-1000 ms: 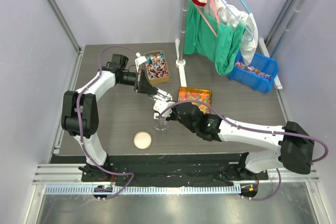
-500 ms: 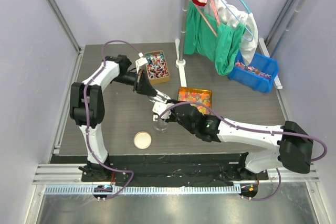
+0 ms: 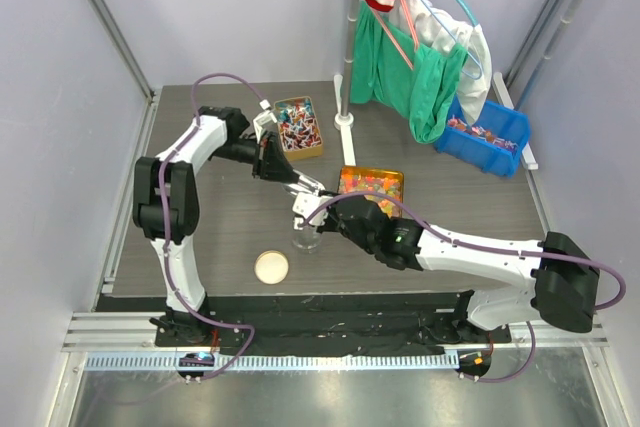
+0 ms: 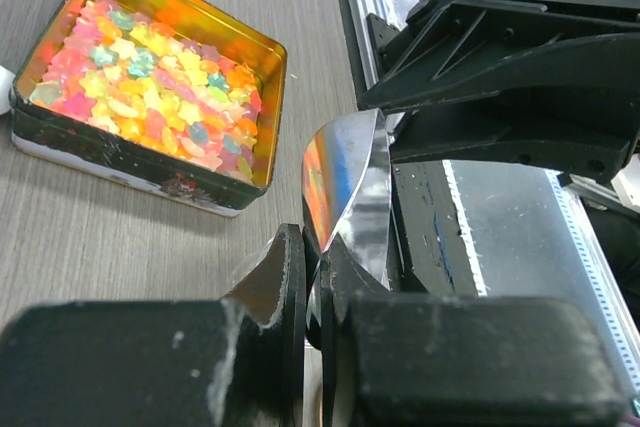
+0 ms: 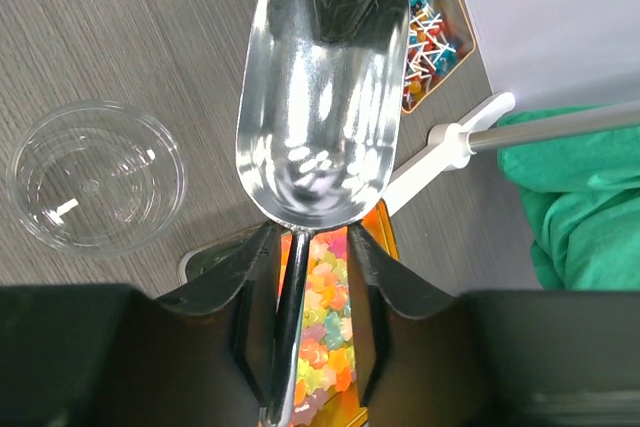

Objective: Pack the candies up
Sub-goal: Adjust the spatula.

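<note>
The candies (image 3: 297, 129) are shiny red, blue and white wrapped sweets in a brown box at the back; they also show in the right wrist view (image 5: 430, 37). A metal scoop (image 3: 306, 187) hangs empty between both grippers, above a clear cup (image 3: 306, 237). My left gripper (image 3: 290, 175) is shut on the rim of the scoop's bowl (image 4: 345, 177). My right gripper (image 3: 325, 212) has its jaws apart around the scoop's thin handle (image 5: 290, 307), which lies against one finger. The cup (image 5: 95, 177) looks empty.
A gold tin of jelly pieces (image 3: 372, 187) sits right of the scoop. A round lid (image 3: 271, 267) lies near the front. A blue bin (image 3: 487, 134) with more wrapped sweets stands back right, by a pole (image 3: 345, 47) draped with green cloth (image 3: 425, 77).
The left arm's elbow swung inward and its wrist shifted slightly. The scoop and right gripper stay nearly in place.
</note>
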Controlling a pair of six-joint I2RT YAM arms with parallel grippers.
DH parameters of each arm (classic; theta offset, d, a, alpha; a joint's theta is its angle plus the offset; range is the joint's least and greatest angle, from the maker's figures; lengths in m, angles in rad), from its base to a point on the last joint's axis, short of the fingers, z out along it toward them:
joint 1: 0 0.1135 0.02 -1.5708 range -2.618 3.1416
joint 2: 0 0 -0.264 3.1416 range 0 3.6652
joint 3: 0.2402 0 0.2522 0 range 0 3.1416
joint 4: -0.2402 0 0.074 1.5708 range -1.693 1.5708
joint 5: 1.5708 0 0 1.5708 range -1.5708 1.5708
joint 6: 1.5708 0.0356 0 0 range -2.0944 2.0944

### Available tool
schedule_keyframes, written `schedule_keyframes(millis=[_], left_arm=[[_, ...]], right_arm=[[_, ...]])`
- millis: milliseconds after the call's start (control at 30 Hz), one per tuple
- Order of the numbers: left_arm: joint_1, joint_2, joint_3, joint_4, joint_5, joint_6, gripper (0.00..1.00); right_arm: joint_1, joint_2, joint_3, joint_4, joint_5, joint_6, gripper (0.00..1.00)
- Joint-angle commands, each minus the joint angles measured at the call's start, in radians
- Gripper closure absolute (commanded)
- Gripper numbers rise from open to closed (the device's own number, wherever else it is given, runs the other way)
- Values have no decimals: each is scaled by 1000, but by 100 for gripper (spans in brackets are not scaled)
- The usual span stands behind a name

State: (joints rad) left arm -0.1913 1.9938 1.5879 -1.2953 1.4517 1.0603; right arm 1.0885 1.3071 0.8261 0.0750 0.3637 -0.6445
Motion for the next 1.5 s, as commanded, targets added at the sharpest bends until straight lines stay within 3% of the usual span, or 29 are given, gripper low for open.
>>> schedule_keyframes(millis=[0, 67, 200, 700, 767, 800, 900, 1000, 1033, 1067, 1167, 1200, 1233, 1467], left_arm=[[-16, -73, -9, -253, 41, 38, 100], [-16, -84, -16, -249, 45, 38, 100], [-17, -98, -23, -246, 47, 36, 100], [-17, -124, -36, -170, 27, -15, 98], [-17, -130, -37, -131, 9, -77, 91], [-17, -135, -40, -89, 3, -95, 80], [-17, -168, -80, 5, -24, -207, 59], [-16, -231, -158, 224, -80, -432, 45], [-17, -251, -184, 390, -99, -501, 41], [-16, -301, -219, 472, -143, -654, 36], [-16, -399, -341, 780, -239, -881, 17], [-17, -415, -356, 813, -267, -902, 5], [-17, -429, -353, 830, -301, -917, 0], [-2, -495, -356, 953, -579, -1000, 0]], right_arm=[[-19, -12, 15, 109, 6, 11, 70], [-19, -12, 13, 111, 9, 13, 76], [-19, -12, 13, 114, 14, 11, 96], [-19, -35, -7, 129, 1, 3, 99], [-19, -42, -7, 126, 4, 3, 99], [-19, -42, -7, 126, 4, 2, 99], [-19, -48, -7, 120, 1, 0, 99], [-19, -57, -7, 105, -6, -3, 99], [-19, -60, -8, 101, -5, -4, 99], [-19, -63, -8, 98, -8, -4, 99], [-19, -72, -10, 94, -5, -7, 99], [-21, -74, -10, 94, -2, -9, 99], [-21, -74, -10, 94, 7, -12, 99], [-42, -75, -12, 95, 44, -33, 99]])
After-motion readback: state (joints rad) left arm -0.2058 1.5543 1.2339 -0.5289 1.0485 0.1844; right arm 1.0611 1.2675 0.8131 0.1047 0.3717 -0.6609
